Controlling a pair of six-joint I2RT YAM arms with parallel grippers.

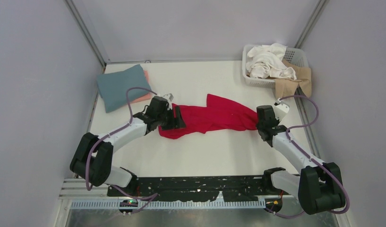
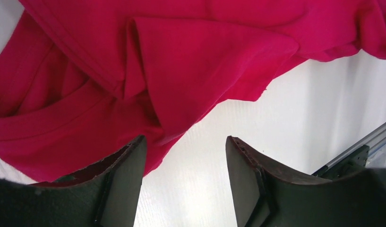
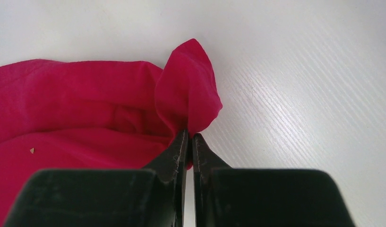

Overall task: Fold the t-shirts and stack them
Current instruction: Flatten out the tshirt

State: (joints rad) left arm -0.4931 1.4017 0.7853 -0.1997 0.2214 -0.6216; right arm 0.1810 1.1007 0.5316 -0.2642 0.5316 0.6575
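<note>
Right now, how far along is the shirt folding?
Done: a teal t-shirt folded on a pink t-shirt, back left. In hand: the red t-shirt, crumpled, pinched at one end by the right gripper, the left gripper open at the other. Left: white t-shirts and a tan t-shirt at the basket.

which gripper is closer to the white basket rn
Right. The right gripper sits in front of the white basket, jaws shut on the right end of the red t-shirt; the left gripper is at the shirt's left end, far across the table.
</note>
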